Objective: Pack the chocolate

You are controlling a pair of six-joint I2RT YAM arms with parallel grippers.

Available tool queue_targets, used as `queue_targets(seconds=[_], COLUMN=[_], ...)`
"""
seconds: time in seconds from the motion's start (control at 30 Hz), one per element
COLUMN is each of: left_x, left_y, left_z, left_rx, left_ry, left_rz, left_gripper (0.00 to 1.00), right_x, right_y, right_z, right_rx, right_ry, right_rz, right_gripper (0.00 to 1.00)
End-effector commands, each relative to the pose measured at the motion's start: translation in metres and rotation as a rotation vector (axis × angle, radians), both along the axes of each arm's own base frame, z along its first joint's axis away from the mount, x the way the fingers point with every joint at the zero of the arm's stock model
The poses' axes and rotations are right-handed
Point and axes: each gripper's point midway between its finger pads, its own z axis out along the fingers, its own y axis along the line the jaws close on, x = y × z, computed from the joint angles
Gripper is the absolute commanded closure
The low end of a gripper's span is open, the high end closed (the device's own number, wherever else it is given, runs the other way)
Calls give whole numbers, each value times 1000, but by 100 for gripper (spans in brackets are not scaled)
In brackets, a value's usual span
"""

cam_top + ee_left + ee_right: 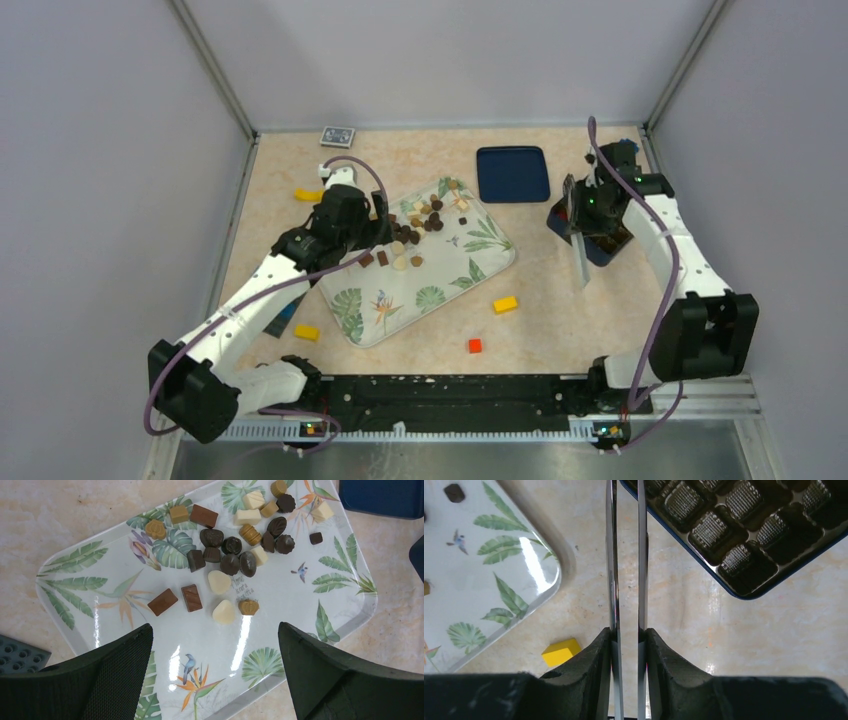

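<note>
L claw (214, 626) wide apart above chocolate (230, 562) on leaf-print tray (280, 600), upper frame. R claw (629, 630) clamped on metal tweezers (612, 555), prob.

I see bright, even overhead light in all three views, with soft, faint shadows. White glare streaks the glossy tray (305, 610) and patches of table (709, 605). The metal tweezers (613, 555) gleam along their blades; focus looks sharp
</note>
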Motion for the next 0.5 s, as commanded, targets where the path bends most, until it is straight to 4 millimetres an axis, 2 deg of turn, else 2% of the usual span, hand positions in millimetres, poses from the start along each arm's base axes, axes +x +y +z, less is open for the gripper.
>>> queue_targets(seconds=[0.0, 0.1, 0.27, 0.4, 0.47], left_x=[10, 11, 12, 10, 7], left_y=[-3, -6, -9, -2, -5], left_z=[16, 23, 29, 28, 27], left_rx=[-20, -57, -85, -66, -82], left_ry=[-51, -43, -51, -37, -31], left_rz=[-1, -3, -9, 13, 0], left_gripper=[1, 1, 1, 1, 1], right_x=[7, -1, -22, -34, -37], right_y=[37, 76, 132, 159, 168], right_z=[52, 52, 31, 11, 4], right_rx=[39, 16, -22, -46, -53], right_ry=[-148, -120, -51, 4, 20], right_rz=[99, 216, 398, 495, 526], right_gripper=[94, 94, 90, 86, 82])
